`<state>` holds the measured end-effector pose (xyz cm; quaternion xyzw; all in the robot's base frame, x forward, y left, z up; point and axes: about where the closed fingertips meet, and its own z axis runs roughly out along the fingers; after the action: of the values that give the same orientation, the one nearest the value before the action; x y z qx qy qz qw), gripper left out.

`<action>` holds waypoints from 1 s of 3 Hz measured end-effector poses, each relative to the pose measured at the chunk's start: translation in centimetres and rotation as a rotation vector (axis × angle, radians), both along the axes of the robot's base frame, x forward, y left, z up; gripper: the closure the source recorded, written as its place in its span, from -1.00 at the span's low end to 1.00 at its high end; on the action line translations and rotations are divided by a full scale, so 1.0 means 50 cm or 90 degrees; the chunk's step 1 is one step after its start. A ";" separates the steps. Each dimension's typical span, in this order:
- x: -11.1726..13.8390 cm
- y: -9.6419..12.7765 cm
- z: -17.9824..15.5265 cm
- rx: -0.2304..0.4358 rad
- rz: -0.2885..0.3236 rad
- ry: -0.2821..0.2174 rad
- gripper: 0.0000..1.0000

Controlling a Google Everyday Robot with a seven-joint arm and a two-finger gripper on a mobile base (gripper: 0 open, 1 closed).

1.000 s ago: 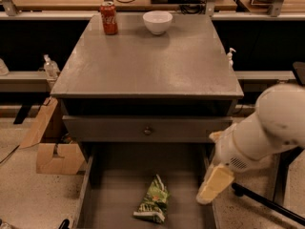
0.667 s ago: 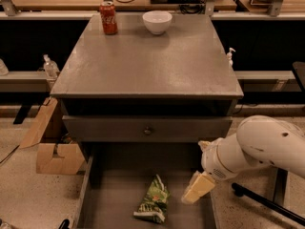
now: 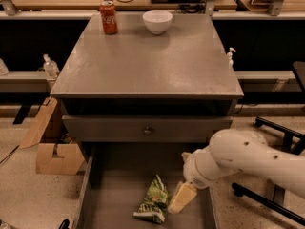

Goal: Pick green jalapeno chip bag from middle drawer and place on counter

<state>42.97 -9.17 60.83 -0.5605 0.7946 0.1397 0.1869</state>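
The middle drawer (image 3: 114, 180) stands pulled out at the bottom of the view, its flat grey floor showing. The green jalapeno chip bag (image 3: 153, 200) lies crumpled on that floor, a little toward 5 o'clock from the drawer's middle. Its long axis runs from about 1 o'clock to 7 o'clock and its pale end is nearest the camera.

The tool (image 3: 181, 198) is down inside the drawer at the bag's 3 o'clock, just beside its right edge. Its yellowish tip slants toward 7 o'clock. Whether it touches the bag cannot be told, but the tool is open. The white arm (image 3: 248, 156) comes in from 4 o'clock and crosses over the drawer's right wall.

Above the open drawer is a closed drawer front (image 3: 119, 129) with a small round knob (image 3: 147, 130). Over that lies the broad grey surface (image 3: 147, 66) of the cabinet. On it, a red Coca-Cola can (image 3: 108, 17) stands upright at the 11 o'clock corner. A white bowl (image 3: 157, 21) sits at 12 o'clock, near the can but apart from it.

Beyond the surface runs a light wooden bench (image 3: 128, 0) with cables. A pump bottle (image 3: 49, 67) stands on a ledge at the cabinet's 9 o'clock, and another (image 3: 230, 56) at its 3 o'clock. An open cardboard box (image 3: 57, 159) rests on the speckled floor at the drawer's 9 o'clock. Black chair legs (image 3: 276, 128) show at 3 o'clock.
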 end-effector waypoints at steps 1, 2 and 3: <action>0.002 0.045 -0.145 0.005 0.020 -0.002 -1.00; 0.035 0.085 -0.272 0.009 0.031 -0.024 -1.00; 0.083 0.117 -0.363 0.024 0.030 -0.050 -1.00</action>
<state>47.12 -3.34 42.67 -0.5804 0.7704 0.1369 0.2254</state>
